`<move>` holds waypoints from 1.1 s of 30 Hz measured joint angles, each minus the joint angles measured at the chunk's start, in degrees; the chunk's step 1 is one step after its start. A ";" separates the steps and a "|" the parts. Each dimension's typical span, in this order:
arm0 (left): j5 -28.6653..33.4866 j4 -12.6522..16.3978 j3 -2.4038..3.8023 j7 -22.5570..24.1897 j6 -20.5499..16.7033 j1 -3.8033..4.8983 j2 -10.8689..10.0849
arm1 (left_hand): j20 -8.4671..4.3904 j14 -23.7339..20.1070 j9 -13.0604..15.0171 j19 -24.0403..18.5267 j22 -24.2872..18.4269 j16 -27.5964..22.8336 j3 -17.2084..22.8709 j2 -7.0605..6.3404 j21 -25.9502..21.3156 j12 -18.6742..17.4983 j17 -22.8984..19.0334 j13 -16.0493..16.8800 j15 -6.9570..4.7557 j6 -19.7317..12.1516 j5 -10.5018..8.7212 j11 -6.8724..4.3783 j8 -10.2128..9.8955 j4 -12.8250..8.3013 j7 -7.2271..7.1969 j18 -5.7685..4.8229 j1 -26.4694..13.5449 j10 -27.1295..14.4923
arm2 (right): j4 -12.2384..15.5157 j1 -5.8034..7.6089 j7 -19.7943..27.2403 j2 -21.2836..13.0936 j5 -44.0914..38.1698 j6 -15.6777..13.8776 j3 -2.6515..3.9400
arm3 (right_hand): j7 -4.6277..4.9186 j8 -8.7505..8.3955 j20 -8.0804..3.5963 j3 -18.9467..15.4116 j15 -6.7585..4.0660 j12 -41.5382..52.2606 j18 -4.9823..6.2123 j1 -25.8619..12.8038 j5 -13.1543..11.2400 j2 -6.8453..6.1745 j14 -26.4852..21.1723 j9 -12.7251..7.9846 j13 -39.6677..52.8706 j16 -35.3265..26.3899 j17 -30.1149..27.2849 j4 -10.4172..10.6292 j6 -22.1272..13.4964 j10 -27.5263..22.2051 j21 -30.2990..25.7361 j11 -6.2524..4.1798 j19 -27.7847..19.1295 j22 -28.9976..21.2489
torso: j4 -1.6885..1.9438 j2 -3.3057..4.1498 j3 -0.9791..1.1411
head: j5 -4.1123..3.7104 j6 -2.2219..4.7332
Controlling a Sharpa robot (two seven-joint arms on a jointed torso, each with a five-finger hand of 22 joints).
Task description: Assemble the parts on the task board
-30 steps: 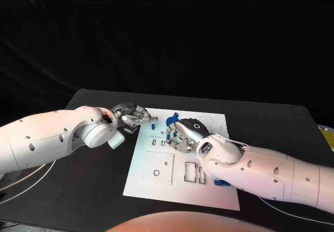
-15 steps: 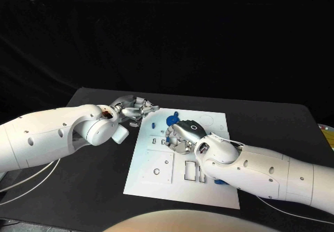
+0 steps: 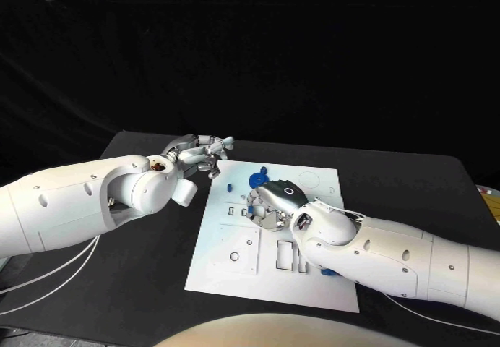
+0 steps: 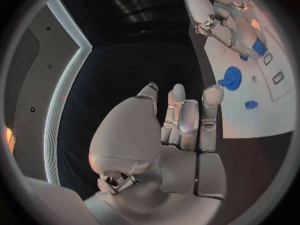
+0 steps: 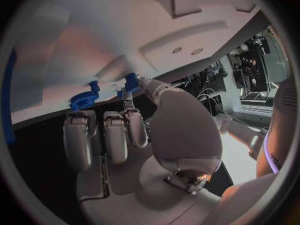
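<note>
I am working two hands over the white task board on the black bench.

The bench (image 3: pixel 125 289) is carrying the task board (image 3: pixel 273 282). My right hand (image 3: pixel 273 204) is hovering above the board's middle, and I am thinking it is pinching a small blue part (image 5: pixel 131 81). My left hand (image 3: pixel 198 154) is hovering off the board's far left corner, fingers apart, holding nothing. A blue gear (image 3: pixel 259 176) is lying near the board's far edge. The pinched part could be slipping or going in crooked, because my own hand is hiding the slot. The left wrist view is showing the gear (image 4: pixel 230 78) and another blue bit (image 4: pixel 250 104) clearly; the right wrist view is showing the pinch.
</note>
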 measured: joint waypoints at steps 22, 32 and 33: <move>2.96 0.02 -0.01 1.85 -0.12 0.00 0.08 | 0.39 0.21 -0.29 0.39 0.45 0.23 0.00 0.00 0.00 0.00 0.37 -0.23 0.21 0.01 0.00 0.00 -0.23 0.00 0.00 -0.01 0.00 0.01 | -0.01 0.14 -1.07 0.34 -0.85 1.76 0.16 | 0.00 0.00 0.00 -0.01 0.00 -0.26 0.00 0.00 -0.29 0.00 0.00 0.00 0.00 0.00 -0.01 0.00 -0.40 0.00 -0.45 0.00 0.00 0.04 | 0.07 -0.03 -0.07 | -0.18 -0.05; 3.06 0.01 -0.01 1.92 -0.11 0.00 0.11 | 0.39 0.21 -0.29 0.39 0.49 0.23 0.00 0.00 0.00 0.00 0.37 -0.23 0.21 0.01 0.00 0.00 -0.23 0.00 0.00 -0.01 0.00 0.01 | -0.07 0.17 -1.38 0.49 -1.12 2.00 0.17 | 0.13 0.01 0.00 -0.18 0.00 -0.47 0.00 0.00 -0.76 0.00 0.00 0.03 -0.01 0.00 -0.01 0.18 -0.56 -0.21 -0.78 0.21 0.00 0.03 | 0.06 -0.02 -0.07 | -0.09 -0.12; 3.06 -0.01 -0.01 1.92 -0.10 0.00 0.12 | 0.39 0.21 -0.30 0.39 0.52 0.23 -0.01 0.00 0.00 0.00 0.39 -0.24 0.21 0.01 0.00 0.00 -0.23 0.00 0.00 -0.01 0.00 0.01 | -0.07 0.17 -1.40 0.50 -1.15 2.01 0.17 | 0.19 0.01 0.00 -0.18 0.00 -0.47 0.00 0.00 -0.88 0.00 0.00 0.03 -0.01 0.00 -0.01 0.18 -0.63 -0.21 -0.78 0.21 0.00 0.03 | 0.06 -0.02 -0.06 | -0.08 -0.12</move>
